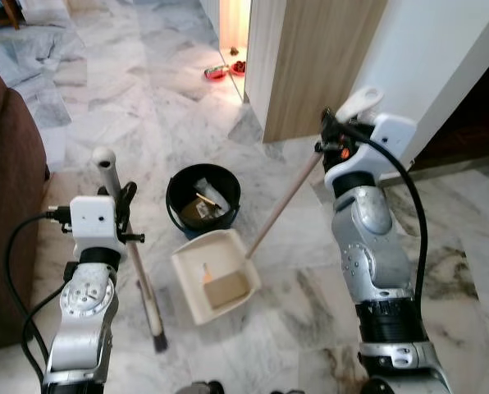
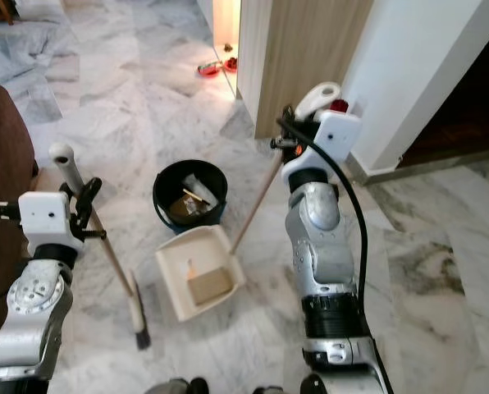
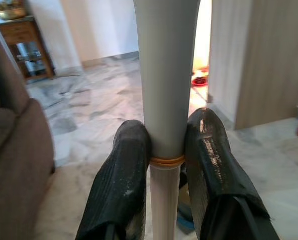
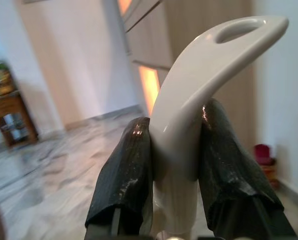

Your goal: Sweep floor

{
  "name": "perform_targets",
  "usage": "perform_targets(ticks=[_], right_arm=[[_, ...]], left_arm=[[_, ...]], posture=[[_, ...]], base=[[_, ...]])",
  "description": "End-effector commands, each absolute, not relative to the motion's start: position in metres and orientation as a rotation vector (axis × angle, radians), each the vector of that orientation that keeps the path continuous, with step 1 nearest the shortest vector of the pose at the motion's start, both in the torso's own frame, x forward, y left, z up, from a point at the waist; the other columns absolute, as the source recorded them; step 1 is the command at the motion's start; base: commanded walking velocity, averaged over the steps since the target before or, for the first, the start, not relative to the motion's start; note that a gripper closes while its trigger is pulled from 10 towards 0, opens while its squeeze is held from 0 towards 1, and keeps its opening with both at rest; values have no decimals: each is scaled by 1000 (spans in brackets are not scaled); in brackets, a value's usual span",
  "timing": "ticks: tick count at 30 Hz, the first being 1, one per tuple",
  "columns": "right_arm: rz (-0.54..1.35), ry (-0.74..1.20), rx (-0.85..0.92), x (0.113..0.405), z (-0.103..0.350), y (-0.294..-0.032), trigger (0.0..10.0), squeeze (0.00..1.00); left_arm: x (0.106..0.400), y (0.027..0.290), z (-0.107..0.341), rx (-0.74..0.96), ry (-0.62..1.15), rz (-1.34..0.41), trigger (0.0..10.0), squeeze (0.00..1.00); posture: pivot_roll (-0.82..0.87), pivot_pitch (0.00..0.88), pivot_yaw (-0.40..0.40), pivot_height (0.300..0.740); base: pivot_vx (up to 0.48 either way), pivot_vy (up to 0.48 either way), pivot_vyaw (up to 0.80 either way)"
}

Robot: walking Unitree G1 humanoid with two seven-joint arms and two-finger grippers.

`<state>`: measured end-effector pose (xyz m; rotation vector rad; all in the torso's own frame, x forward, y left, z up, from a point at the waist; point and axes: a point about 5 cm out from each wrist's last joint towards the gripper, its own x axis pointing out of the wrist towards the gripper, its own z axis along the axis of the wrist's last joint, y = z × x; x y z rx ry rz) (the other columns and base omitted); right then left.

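Note:
My left gripper (image 1: 123, 199) is shut on the grey grip of a broom (image 1: 138, 263), whose pale stick slants down to a dark brush head (image 1: 157, 338) on the marble floor. The left wrist view shows both black fingers (image 3: 121, 185) pressed on the broom handle (image 3: 165, 100). My right gripper (image 1: 331, 131) is shut on the white looped handle (image 4: 189, 105) of a long-handled dustpan (image 1: 216, 275). The cream pan is held up off the floor between my arms with brown debris inside. A black bucket (image 1: 202, 199) holding rubbish stands just behind the pan.
A brown sofa (image 1: 6, 213) flanks my left side. A wooden door panel (image 1: 318, 66) and a white wall corner (image 1: 425, 74) stand to the right of the bucket. Red bowls (image 1: 220, 72) lie in the far doorway. Open marble floor stretches ahead to the left.

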<state>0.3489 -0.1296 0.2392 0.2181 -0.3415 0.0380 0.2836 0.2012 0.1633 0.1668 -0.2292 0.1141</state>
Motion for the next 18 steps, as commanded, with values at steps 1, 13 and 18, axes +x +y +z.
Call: perform_targets(ticks=[1,13,18], right_arm=[[27,-476,276,343,272,-132,10000,0],[-15,-631,350,338,317,-135,10000,0],[-5,-644,357,338,322,-133,10000,0]], left_arm=[[282,198,171,184,-280,101,10000,0],[281,197,173,191,-285,96,10000,0],[281,196,173,195,-280,93,10000,0]], posture=[[-7,173,-35,740],[-6,172,-31,740],[-3,174,-30,740]], base=[[0,0,0],[0,0,0],[0,0,0]])
